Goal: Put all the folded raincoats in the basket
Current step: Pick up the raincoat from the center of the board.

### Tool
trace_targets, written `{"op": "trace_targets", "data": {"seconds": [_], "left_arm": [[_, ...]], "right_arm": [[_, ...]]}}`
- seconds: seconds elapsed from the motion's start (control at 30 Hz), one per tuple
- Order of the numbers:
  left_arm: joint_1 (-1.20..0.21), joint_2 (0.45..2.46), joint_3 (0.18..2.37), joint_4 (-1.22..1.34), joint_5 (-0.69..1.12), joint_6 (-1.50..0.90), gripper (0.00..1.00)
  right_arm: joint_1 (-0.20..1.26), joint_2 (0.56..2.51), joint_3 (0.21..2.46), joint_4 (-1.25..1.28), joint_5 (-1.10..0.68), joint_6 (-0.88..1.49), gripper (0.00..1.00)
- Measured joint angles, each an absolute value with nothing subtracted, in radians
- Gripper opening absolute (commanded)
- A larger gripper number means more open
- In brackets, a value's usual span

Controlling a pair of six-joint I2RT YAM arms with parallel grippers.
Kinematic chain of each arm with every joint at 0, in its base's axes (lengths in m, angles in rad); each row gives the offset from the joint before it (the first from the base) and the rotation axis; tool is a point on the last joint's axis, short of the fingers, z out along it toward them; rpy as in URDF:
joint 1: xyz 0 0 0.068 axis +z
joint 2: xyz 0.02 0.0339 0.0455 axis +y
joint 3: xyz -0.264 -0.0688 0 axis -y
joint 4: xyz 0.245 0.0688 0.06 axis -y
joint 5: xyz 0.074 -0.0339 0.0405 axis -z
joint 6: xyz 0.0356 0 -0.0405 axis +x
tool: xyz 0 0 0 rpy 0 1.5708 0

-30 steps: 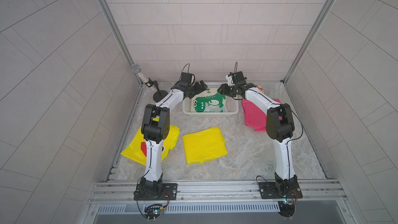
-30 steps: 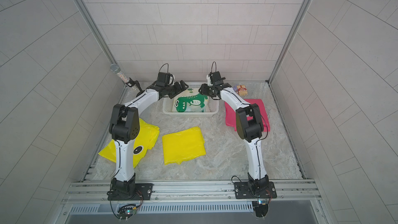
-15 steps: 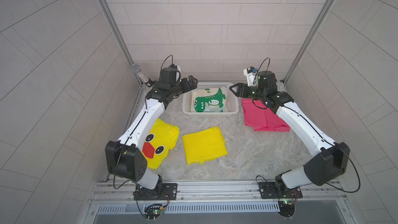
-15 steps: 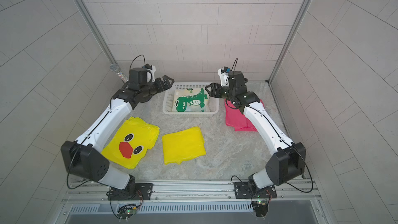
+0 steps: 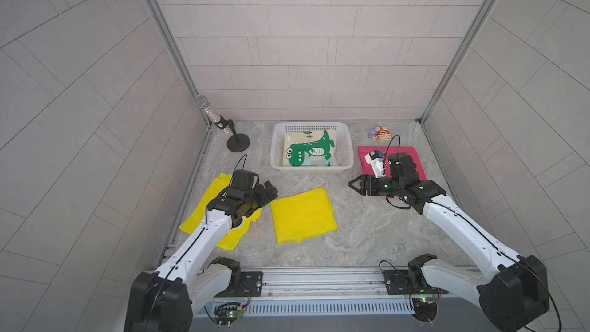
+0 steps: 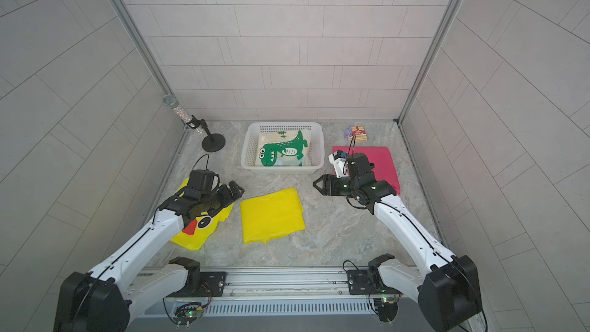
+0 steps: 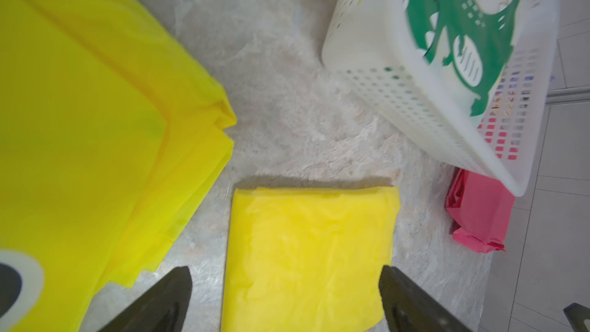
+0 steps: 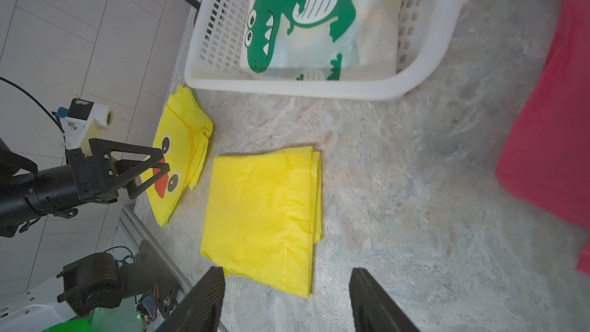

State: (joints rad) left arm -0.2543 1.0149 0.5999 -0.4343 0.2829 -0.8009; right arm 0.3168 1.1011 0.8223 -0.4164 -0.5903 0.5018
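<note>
Now the dinosaur raincoat [image 5: 309, 153] lies flat in the white basket [image 5: 344, 165] at the frame's upper middle, so the left gripper [image 5: 267, 188] and right gripper [image 5: 353, 184] hang wide and empty.

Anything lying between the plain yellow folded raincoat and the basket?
Nothing: in both top views only bare marbled tabletop separates the plain yellow folded raincoat from the basket. The right wrist view shows the same gap clear.

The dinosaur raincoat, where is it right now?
In both top views the dinosaur raincoat lies inside the white basket at the back middle of the table, between the microphone stand and the pink raincoat.
</note>
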Motion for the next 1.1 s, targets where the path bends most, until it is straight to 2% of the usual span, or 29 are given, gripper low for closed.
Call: {"op": "trace_targets", "data": {"seconds": [0.47,1.1], "left_arm": [[-0.370,0.986,0.404,-0.379,0.317,-0.875,0.97],[-0.466,1.079,0.392,-0.213,0.287,-0.886,0.90]], "right_arm": [[0.450,1.208,0.669,-0.346,-0.555,0.540,0.70],[0.514,1.469,0.648,-0.136,-0.512,0.585,0.71]]}}
